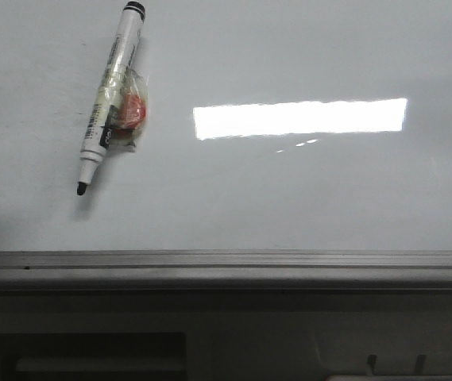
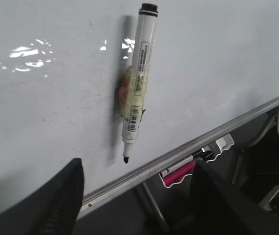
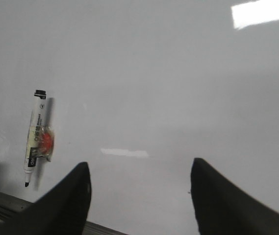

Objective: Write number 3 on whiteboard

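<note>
In the front view the whiteboard (image 1: 305, 198) fills most of the frame, its grey edge strip running across the lower third and a bright rectangular reflection right of centre; no number 3 shows on it yet, so the board looks blank. A white marker pen (image 1: 111, 99) lies in the upper left, cap end up, black tip down, with a red lump (image 1: 133, 111) taped against its side; neither arm shows here. In the left wrist view the left gripper (image 2: 137, 196) hovers spread apart and empty at the bottom of the frame, its dark fingers (image 2: 65, 200) straddling the space just below the pen's tip, with the pen upright at centre. In the right wrist view the right gripper (image 3: 139, 198) is likewise parted and holding nothing, and the pen sits at the lower left, well apart from it. The step in hand seems to be picking up the pen: the left arm is nearer, and should close across the barrel above the taped lump, square to it, so the tip stays free and steady for writing.
</note>
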You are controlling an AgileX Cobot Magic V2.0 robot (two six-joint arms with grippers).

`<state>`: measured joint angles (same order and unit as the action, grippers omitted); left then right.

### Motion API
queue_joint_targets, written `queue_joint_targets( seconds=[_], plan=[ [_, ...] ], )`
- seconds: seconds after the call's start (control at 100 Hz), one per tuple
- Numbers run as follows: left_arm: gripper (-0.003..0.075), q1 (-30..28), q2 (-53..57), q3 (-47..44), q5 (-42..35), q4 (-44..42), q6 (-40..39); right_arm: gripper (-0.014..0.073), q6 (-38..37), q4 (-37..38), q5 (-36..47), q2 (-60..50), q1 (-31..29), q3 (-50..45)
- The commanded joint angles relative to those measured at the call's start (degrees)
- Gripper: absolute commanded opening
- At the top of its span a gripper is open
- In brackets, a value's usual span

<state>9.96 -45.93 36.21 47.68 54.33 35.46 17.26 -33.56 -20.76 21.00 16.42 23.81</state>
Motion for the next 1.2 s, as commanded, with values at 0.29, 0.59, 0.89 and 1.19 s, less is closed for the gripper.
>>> queue_joint_targets(
  seconds=[0.29,0.59,0.89,1.19],
  plan=[
    [0.041,1.85,-9.17,2.39,-4.02,5.9,5.14,0.0403,0.71,-0.22,2.0,1.92,-0.31,2.13],
    [0.041,19.22,-10.48,2.91,-23.06,-0.35,1.57,0.0403,0.71,-0.22,1.86,1.92,-0.31,2.13],
    [0.0409,24.06,-18.64,3.01,-29.18,-4.58,-2.72,0.0403,0.71,-0.22,0.76,1.92,-0.31,2.13],
    [0.0188,24.06,-23.23,3.25,-29.85,-4.58,-2.72,0.0403,0.71,-0.22,-0.85,1.92,-0.31,2.13]
  ],
)
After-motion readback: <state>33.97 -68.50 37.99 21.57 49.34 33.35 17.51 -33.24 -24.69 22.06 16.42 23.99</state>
